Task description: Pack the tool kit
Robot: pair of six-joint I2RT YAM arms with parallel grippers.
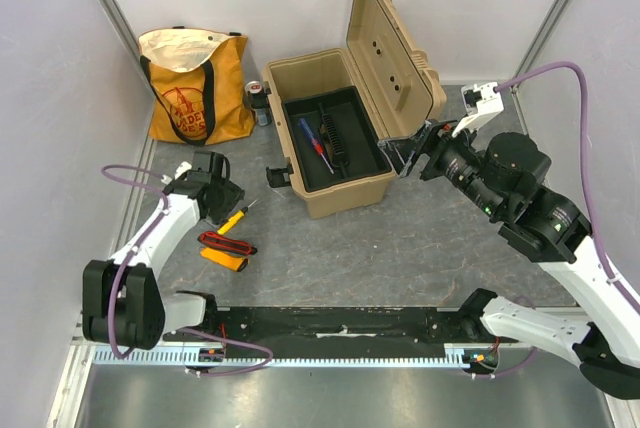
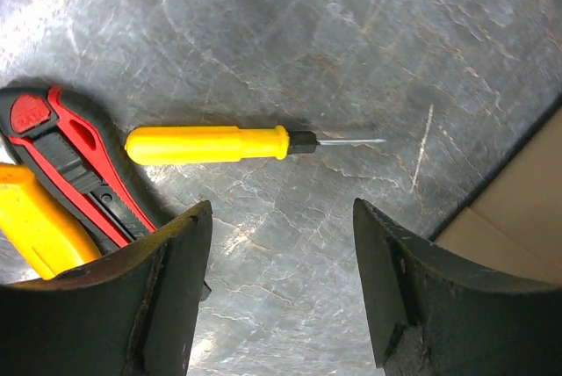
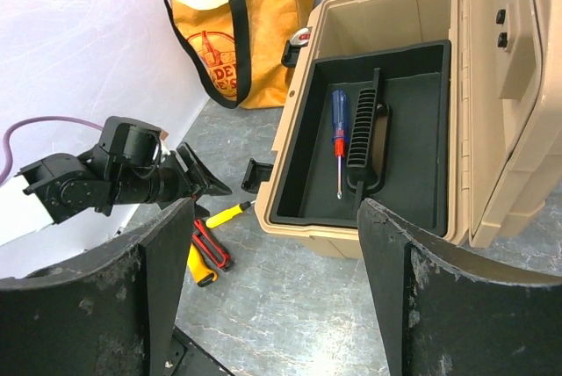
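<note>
From my remote station, the overhead view starts at the far left with an orange-and-cream tote bag [image 1: 195, 88] standing against the wall. In front of it, the left gripper [image 1: 222, 198] hangs low over the grey table [image 1: 400, 248]. Its jaws are spread apart and hold nothing. Just beside it lie three loose tools. The first is an orange-and-black tool [image 1: 226, 251], and the second is a red-and-black utility knife lying against it. The third is a yellow-handled screwdriver [image 2: 206, 143]. In the left wrist view the screwdriver lies flat just ahead of the fingertips [image 2: 198, 218], with its thin tip pointing toward a tan corner of the toolbox.

A small dark can [image 1: 257, 100] stands between the bag and the toolbox [image 1: 335, 198]. The toolbox sits mid-table, well apart from the loose tools. Its ribbed lid [image 1: 395, 58] is swung up and open on the right side, and one black latch [image 1: 278, 176] hangs loose at the left end. A black inner tray [image 1: 358, 148] sits inside the box. A red-and-blue screwdriver [image 1: 315, 145] lies in it, beside the tray's ridged centre handle.

On the right, the right gripper [image 1: 415, 153] hovers just beside the front right end of the box, below the raised lid. Its jaws are wide apart and empty, and its wrist camera looks across the open tray
</note>
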